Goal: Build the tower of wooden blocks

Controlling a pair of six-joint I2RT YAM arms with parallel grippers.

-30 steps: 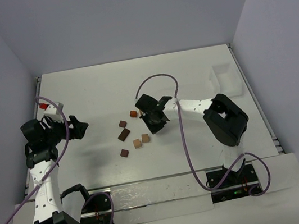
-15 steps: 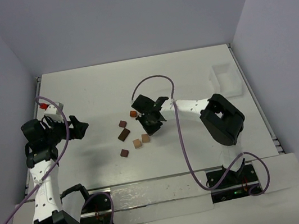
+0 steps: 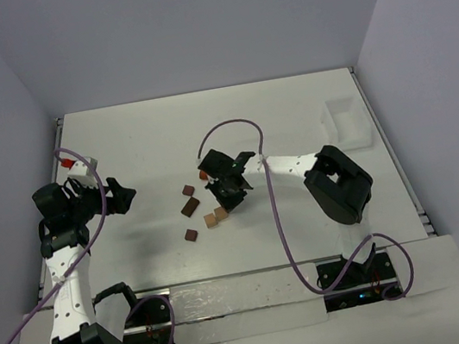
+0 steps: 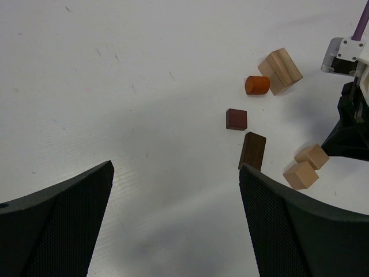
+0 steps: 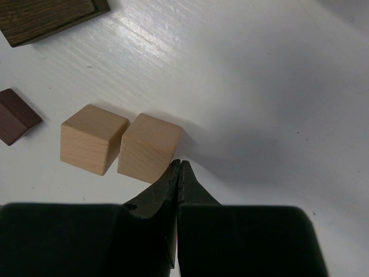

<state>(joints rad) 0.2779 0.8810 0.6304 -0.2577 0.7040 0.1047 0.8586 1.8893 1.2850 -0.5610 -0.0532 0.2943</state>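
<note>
- Two tan wood blocks point(image 5: 94, 138) sit side by side near the middle of the tabletop point(image 3: 290, 110); nothing is stacked yet.
- The right pincer point(image 5: 179, 164), pressed together and empty, points down, its tip at the nearer block's corner.
- The left pincer point(image 4: 176, 167), spread wide, hovers well apart, toward the left edge.

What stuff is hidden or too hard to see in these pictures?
1. Right wrist view: the big dark block is cut off by the top edge, the small dark block by the left edge.
2. Same view: the right pincer is shut at the tan cube's corner; whether it touches is unclear.
3. Top view: the orange piece is partly hidden by that pincer's body, and too small to show its shape.
</note>
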